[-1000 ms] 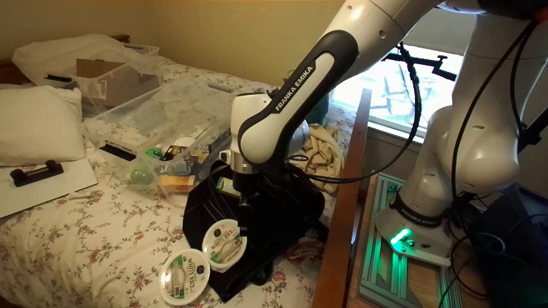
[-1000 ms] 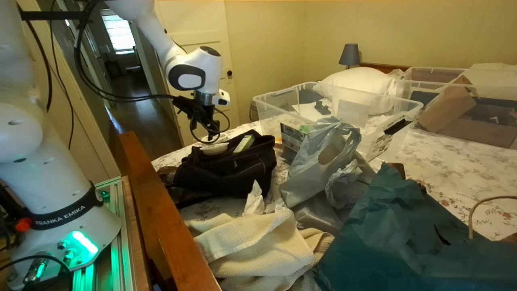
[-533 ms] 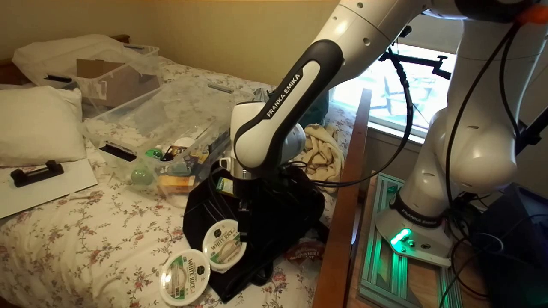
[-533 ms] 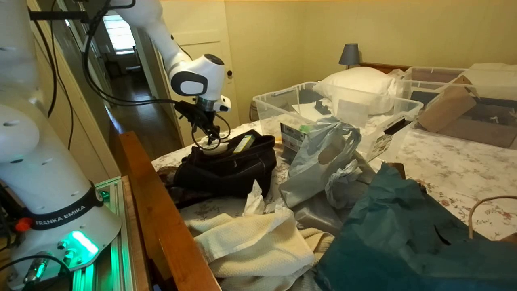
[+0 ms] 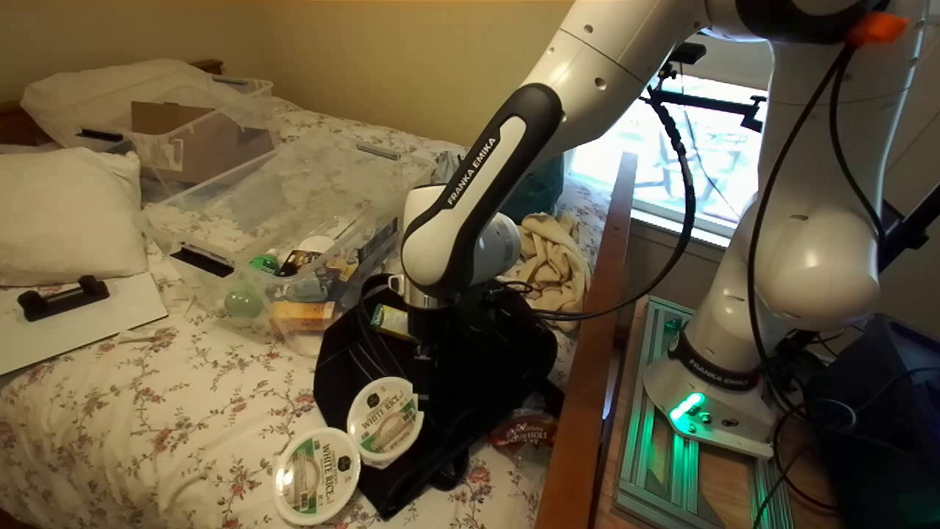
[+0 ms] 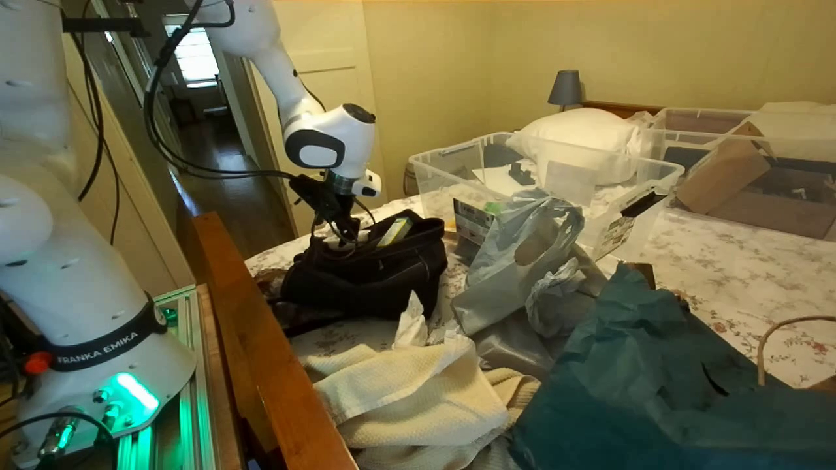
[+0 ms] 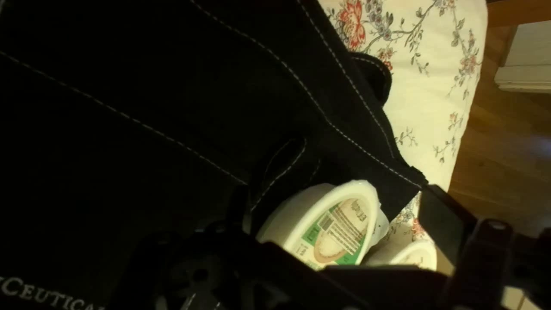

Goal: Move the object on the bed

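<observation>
Object: round white rice bowl (image 5: 383, 422), lid up, green-and-tan label reading WHITE RICE; sits on the near left end of the black bag (image 5: 488, 382).
Gripper: gripper (image 6: 348, 235) points down at that bowl, hiding a bit of its right edge in an exterior view. Jaws spread wide in the wrist view, bowl between them; cannot tell if either finger touches it.
Arm: white arm (image 5: 477, 180) slants down from the right, across the wooden rail (image 5: 593, 360).
Second bowl: matching second bowl (image 5: 316, 477), nearer and further left, label up on the bedspread; just beside the other, contact unclear.
Bag: dark cloth, pale stitching; yellow-green carton (image 5: 391, 321) showing at its far left.
Bed: bed (image 5: 169, 400) with cream floral spread, under all of this.
Right of bag: red packet (image 5: 523, 433) between bag and rail; cream blanket (image 5: 556, 264) further off.
Far side: clear bin (image 5: 202, 258) with small goods inside; cardboard box (image 5: 180, 139) in another clear tub beyond.
Left: white pillow (image 5: 66, 213), far; white board (image 5: 95, 330) just nearer, black handle on it.
Near right, in an exterior view: crumpled teal bag (image 6: 653, 385).
</observation>
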